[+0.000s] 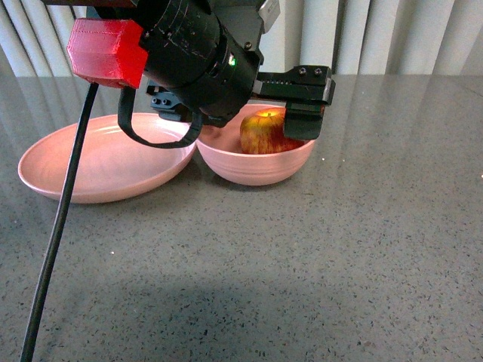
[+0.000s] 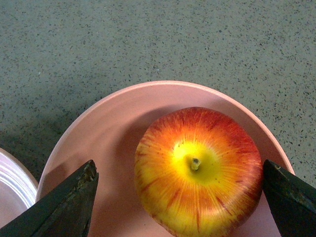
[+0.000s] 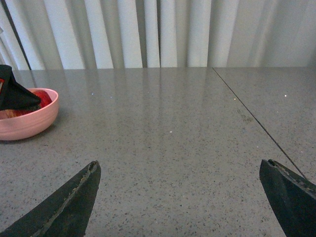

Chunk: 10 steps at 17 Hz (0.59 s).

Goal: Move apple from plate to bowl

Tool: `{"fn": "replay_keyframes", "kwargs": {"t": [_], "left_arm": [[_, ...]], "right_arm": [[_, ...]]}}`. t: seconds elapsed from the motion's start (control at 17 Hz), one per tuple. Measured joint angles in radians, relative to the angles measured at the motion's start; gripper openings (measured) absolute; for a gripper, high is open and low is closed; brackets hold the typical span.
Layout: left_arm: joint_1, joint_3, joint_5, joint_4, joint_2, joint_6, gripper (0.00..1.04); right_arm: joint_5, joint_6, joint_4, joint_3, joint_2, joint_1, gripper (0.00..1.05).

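Glossy red-and-yellow apple (image 2: 198,170) sits inside the deep pink bowl (image 1: 255,167) — wide pink plate (image 1: 98,164) alongside, apparently touching. Left gripper (image 2: 180,197) spread, clear of the fruit; right gripper (image 3: 180,207) likewise apart over grey table (image 3: 173,133).

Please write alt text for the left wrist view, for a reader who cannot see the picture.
A red and yellow apple sits inside a pink bowl on a grey speckled table. The open left gripper has one dark finger on each side, neither touching the apple. The edge of a pink plate shows at one corner.

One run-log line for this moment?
apple: in bowl | plate: empty | left gripper: open, straddling apple | right gripper: open, away
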Motion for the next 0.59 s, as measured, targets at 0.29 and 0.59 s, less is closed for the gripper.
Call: {"fn": "replay_keyframes", "kwargs": {"t": [0.29,0.59], "left_arm": [[0.021,0.000,0.000,0.031,-0.118,0.000,0.98],[0.076,0.002,-0.011,0.142,-0.321,0.010,0.98]], "right_arm": [[0.000,0.000,0.000,0.000,0.000,0.000,0.98],[0.000,0.000,0.000,0.000,0.000,0.000,0.98]]}}
